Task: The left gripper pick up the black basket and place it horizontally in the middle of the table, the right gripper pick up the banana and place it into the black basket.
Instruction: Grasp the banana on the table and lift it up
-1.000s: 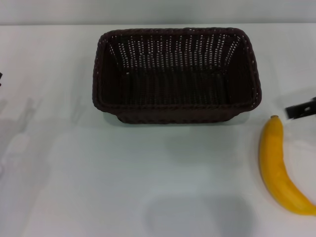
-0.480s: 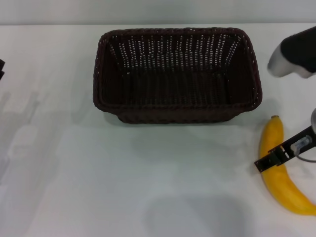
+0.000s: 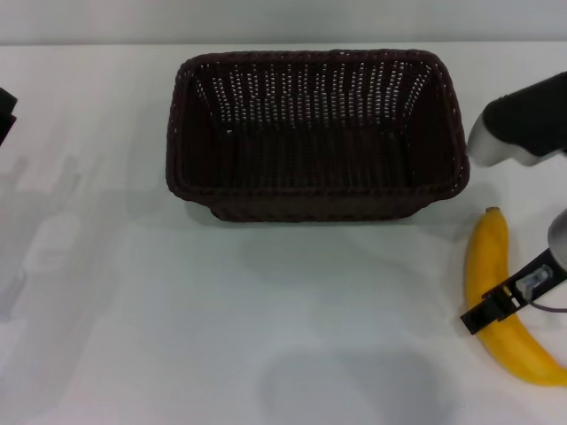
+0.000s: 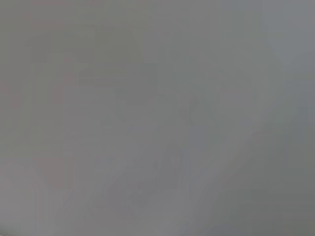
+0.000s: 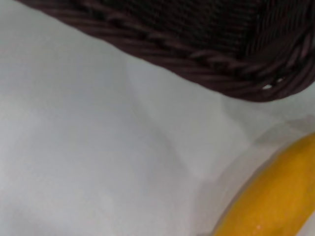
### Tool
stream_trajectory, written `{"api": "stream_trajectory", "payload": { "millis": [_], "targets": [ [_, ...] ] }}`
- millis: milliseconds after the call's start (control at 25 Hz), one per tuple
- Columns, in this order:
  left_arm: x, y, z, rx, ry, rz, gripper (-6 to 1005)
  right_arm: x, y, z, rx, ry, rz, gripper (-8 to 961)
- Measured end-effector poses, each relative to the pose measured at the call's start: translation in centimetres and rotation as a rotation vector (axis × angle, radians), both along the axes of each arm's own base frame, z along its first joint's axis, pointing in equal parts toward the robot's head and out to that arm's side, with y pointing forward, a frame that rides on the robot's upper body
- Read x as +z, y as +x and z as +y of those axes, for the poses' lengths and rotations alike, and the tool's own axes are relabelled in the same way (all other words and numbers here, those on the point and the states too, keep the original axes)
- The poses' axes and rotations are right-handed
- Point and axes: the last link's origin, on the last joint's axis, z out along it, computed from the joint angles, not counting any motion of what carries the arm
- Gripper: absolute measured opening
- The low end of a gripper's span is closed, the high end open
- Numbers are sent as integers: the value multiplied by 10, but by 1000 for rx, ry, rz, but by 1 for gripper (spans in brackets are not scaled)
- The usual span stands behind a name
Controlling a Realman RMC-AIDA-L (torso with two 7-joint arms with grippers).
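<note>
The black basket (image 3: 314,133) stands upright and lengthwise across the far middle of the white table (image 3: 221,310); it holds nothing. The yellow banana (image 3: 498,297) lies on the table to the basket's front right, stem towards the basket. My right gripper (image 3: 489,314) hangs over the banana's middle, its black tip piece across the fruit; its silver-and-black arm (image 3: 523,124) is above, beside the basket's right end. The right wrist view shows the basket's braided rim (image 5: 197,54) and the banana (image 5: 270,196) close by. My left gripper (image 3: 4,111) barely shows at the left edge, far from the basket.
The left wrist view shows only a plain grey surface. A thin cable (image 3: 549,305) loops beside the right gripper over the banana. Bare white tabletop (image 3: 133,336) lies in front of the basket and to its left.
My right arm has come in from the right edge and now sits over the banana, its tip slightly nearer the front than half a second ago. Basket and banana have not moved.
</note>
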Motion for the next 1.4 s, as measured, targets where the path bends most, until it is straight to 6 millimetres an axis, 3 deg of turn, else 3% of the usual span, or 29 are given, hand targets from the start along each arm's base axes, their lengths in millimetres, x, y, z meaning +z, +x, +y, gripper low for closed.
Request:
{"api": "stream_trajectory", "payload": {
  "millis": [440,640,680,880,1200,1280,1400],
  "targets": [
    [-5,4,5,-3,-13,-3,873,-8,4,8,21,-25,-13,743],
    [-5,3,5,3,-10,-3,873,-7,1,11,49,-27,-9,528],
    [-4,2,4,5,-8,-3,873,-5,0,12,52,-21,-3,524],
    [-3,0,3,13,-2,3,873,20,10,26,39,54,20,503],
    [-4,0,2,14,0,7,872,81,53,53,-23,203,-36,482],
    [-3,0,3,14,0,7,872,92,53,60,2,236,-22,482],
    [-4,-2,3,29,-8,13,872,100,32,75,130,279,48,483]
  ]
}}
